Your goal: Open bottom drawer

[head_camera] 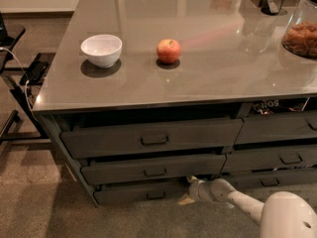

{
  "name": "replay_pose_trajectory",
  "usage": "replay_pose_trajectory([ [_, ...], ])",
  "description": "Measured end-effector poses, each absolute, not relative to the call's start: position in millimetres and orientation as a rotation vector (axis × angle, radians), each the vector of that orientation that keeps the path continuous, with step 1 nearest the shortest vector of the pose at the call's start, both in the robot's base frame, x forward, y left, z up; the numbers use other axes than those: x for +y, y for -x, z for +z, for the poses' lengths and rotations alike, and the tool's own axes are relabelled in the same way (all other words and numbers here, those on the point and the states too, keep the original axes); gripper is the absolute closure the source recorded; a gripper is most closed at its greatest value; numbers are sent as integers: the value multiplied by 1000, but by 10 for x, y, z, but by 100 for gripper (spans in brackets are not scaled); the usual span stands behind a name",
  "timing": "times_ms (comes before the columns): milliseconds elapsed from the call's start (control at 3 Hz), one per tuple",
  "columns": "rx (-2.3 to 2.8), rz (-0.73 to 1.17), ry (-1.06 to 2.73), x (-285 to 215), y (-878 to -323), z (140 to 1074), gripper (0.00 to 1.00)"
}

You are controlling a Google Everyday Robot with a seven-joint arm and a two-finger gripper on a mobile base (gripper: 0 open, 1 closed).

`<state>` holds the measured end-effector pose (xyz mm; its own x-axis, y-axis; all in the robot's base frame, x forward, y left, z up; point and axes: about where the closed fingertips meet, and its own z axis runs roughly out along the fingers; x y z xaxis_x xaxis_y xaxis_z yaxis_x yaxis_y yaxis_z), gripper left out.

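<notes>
Fingertips [184,200] of the gripper [189,189] stood parted, one pale tip high by the gap under the middle drawer [124,171] and the other low near the carpet [44,207]. They were spread wide and had hold of nothing that could be made out. The gripper sat low at the right end of the bottom drawer [129,194], close against the corner of its thin front panel. It was well to the right of the small loop handle [155,195] at the panel's centre.

That placement read as an approach from the side. The pale arm [237,200] ran in from the lower right, slanting down at about half a right angle, because the drawer was the lowest of the left-hand stack and left little room beneath it. The spread of the tips suited either hooking the handle or catching the panel's edge; which was meant could not be told. None of the drawer's inside showed, so it seemed shut or barely started, with the pull not yet done.

Above it, the top drawer [148,139] carried the same handle on a taller front. On the grey countertop [223,63] a white bowl [101,49] and a red apple [168,50] sat apart from each other, far from the work below. A glass jar [302,33] stood at the right edge.
</notes>
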<state>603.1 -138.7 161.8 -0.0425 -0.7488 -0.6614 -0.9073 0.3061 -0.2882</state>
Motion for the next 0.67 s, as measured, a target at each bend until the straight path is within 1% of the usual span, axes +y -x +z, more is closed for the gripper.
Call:
replay_pose_trajectory([
  [667, 1826, 268, 1482, -1386, -6030, 1618, 64],
])
